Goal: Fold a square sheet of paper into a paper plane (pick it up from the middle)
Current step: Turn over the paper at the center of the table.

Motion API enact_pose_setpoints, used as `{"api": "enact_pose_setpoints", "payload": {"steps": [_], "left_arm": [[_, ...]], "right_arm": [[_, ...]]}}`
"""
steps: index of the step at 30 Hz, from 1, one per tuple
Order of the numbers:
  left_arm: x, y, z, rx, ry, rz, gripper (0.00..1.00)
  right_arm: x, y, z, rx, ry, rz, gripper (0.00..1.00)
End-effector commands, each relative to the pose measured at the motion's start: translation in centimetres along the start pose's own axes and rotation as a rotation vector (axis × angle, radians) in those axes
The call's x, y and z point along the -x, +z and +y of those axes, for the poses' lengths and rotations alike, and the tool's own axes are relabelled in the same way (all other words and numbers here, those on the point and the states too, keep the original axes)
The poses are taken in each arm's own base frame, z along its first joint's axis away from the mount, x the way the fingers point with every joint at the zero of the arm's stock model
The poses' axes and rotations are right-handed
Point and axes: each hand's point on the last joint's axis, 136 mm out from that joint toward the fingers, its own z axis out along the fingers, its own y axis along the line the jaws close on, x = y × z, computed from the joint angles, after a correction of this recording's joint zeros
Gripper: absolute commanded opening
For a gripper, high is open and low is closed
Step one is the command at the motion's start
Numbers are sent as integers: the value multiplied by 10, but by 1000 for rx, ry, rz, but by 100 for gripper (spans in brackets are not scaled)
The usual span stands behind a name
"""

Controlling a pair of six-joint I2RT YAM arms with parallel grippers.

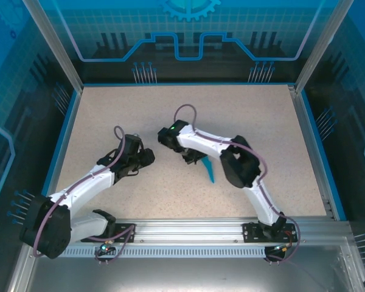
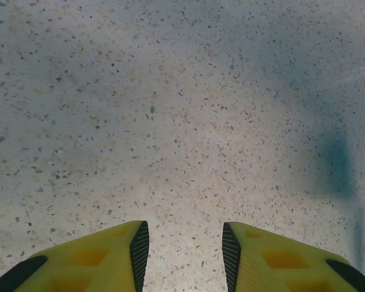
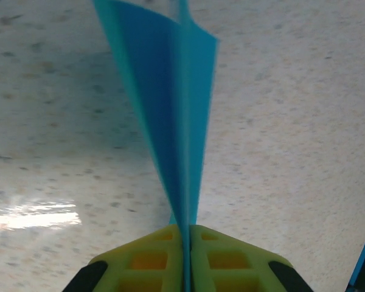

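Over mid-table, from above, we are holding the folded paper (image 1: 210,172).
Left wrist: our left gripper (image 2: 185,234) is gaping, empty. Right wrist: our right gripper (image 3: 187,234) is clamping the crease, likely the surest hold on such light, floppy stuff.

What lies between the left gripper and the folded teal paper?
In the top view that stretch is bare speckled table. Nothing sits between the left gripper and the folded teal paper, which the right gripper holds pinched shut.
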Motion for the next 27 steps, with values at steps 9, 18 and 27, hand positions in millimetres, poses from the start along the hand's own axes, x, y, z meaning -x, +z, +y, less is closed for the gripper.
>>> {"api": "enact_pose_setpoints", "payload": {"steps": [9, 18, 27], "left_arm": [[-6, -4, 11, 27, -35, 19, 41], [-11, 2, 5, 4, -46, 63, 42], [-16, 7, 0, -7, -42, 105, 42]], "right_arm": [[-6, -1, 73, 177, 53, 70, 16], [12, -2, 76, 254, 160, 43, 14], [23, 1, 85, 392, 246, 57, 25]]}}
